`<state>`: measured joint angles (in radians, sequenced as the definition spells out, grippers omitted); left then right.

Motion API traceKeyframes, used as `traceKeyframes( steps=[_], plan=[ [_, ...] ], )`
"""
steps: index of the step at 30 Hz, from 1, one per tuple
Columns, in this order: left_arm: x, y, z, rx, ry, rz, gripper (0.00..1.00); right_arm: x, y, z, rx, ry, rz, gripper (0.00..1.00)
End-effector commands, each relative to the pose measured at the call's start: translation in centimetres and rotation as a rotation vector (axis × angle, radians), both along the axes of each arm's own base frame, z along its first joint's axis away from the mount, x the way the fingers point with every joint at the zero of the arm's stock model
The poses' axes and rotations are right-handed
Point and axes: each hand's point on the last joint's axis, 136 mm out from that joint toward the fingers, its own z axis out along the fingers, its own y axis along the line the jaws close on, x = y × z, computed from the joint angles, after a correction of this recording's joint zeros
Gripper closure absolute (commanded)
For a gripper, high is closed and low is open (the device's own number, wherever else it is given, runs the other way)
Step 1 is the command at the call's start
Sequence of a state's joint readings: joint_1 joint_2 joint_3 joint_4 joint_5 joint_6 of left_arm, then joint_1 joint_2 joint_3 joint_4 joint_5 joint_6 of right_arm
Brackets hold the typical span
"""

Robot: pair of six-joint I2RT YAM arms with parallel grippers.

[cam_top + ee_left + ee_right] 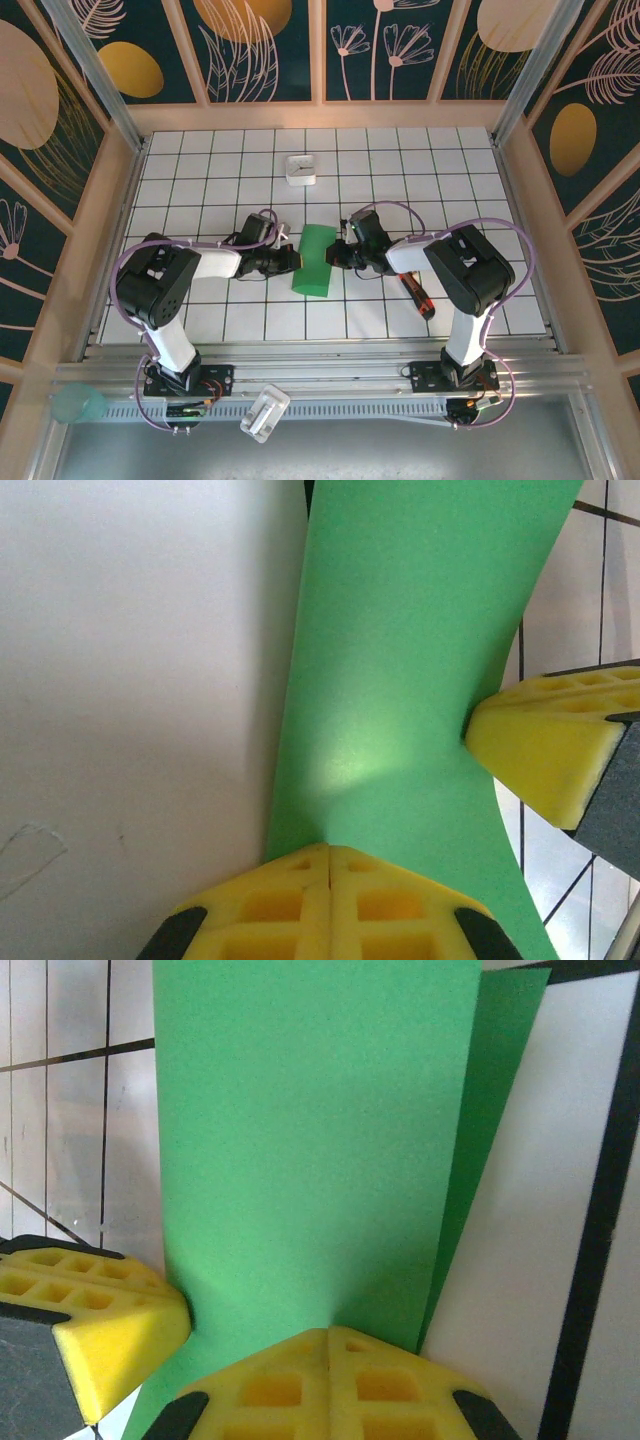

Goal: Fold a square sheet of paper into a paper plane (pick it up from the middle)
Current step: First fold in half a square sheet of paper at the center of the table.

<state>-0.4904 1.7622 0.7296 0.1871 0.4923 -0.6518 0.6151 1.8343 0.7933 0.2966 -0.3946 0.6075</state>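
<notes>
Square sheet of paper [316,260], folded into an upright green strip, shows mid-frame in the top view, over the tiled table [200,170]. Left gripper [297,261] pinches its left edge and right gripper [338,253] its right edge, both clenched on the paper. A red-and-black tool [418,294] lies to the right, apart from the sheet.

Left wrist view: yellow fingers [290,905] meet at bottom centre, clamped on the green sheet's lower edge; the other gripper's pad touches its right edge.

Right wrist view: fingers closed at the bottom on the paper, with a second layer peeking out at upper right.
</notes>
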Motion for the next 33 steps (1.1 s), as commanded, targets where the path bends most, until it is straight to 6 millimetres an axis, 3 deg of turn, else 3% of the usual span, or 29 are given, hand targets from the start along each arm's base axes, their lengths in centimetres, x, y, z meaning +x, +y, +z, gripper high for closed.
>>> traceKeyframes(
  steps=[1, 4, 10, 13, 17, 24, 33],
  plan=[
    [-2.9, 3.1, -4.1, 0.181, 0.121, -0.011, 0.97, -1.9, -5.7, -5.8, -0.258, 0.137, -0.075, 1.00],
    [-3.7, 3.2, -4.7, 0.190, 0.141, -0.038, 1.00, -0.9, -4.2, -3.3, -0.196, 0.081, -0.041, 0.99],
    [-5.1, 3.1, -5.3, 0.165, 0.177, -0.082, 1.00, 1.2, -1.0, 4.2, -0.008, -0.079, 0.014, 0.86],
    [-5.1, 3.1, -5.4, 0.154, 0.179, -0.076, 1.00, 1.6, 1.1, 6.5, 0.108, -0.101, 0.046, 0.87],
    [-5.0, 3.2, -5.5, 0.154, 0.183, -0.068, 1.00, 2.0, 4.0, 6.9, 0.215, -0.061, 0.082, 0.99],
    [-4.7, 3.3, -5.5, 0.169, 0.176, -0.059, 1.00, 2.3, 7.6, 5.6, 0.236, -0.011, 0.126, 1.00],
    [-4.7, 3.4, -5.5, 0.176, 0.172, -0.061, 1.00, 2.1, 7.9, 1.5, 0.086, 0.050, 0.107, 1.00]
  ],
)
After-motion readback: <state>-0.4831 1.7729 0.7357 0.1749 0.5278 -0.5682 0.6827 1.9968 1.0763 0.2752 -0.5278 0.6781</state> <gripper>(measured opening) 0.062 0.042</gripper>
